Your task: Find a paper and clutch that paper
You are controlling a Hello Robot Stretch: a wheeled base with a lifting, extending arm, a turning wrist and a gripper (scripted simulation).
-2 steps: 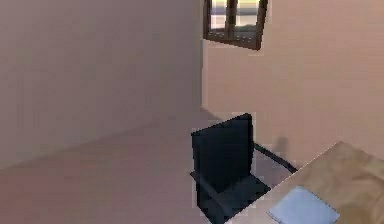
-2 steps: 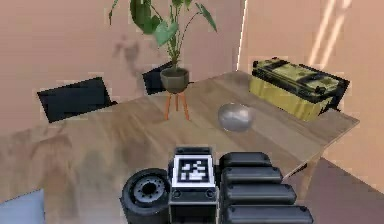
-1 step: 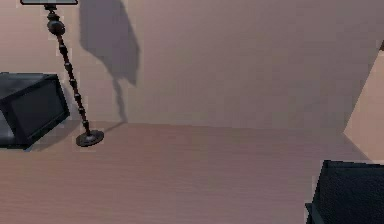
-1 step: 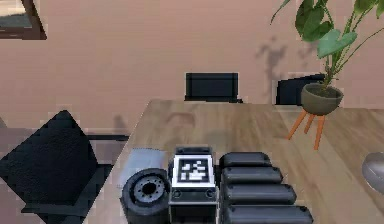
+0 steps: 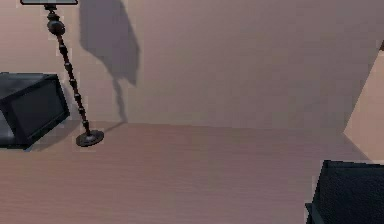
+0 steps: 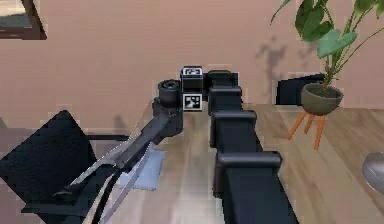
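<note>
Arm side view puts the arm before us as a dark square bar rising from the bottom edge, with two white marker squares at its far end. Left of these sits the tool, its dark body angled down and its thin fingers slanting toward the wooden table top. Just under the fingers we see a pale flat sheet lying on the table, which may be the paper. We cannot tell whether the tool touches it, nor whether the tool holds anything. Beyond the fingers, toward the view's left edge, stands a black chair-like shape. Well off on the tool's other side, past the arm, a potted plant rests on a wooden stand.

In the forward view we make out a floor lamp with a beaded pole, a black box and a pink wall. We cannot place these against the tool.
</note>
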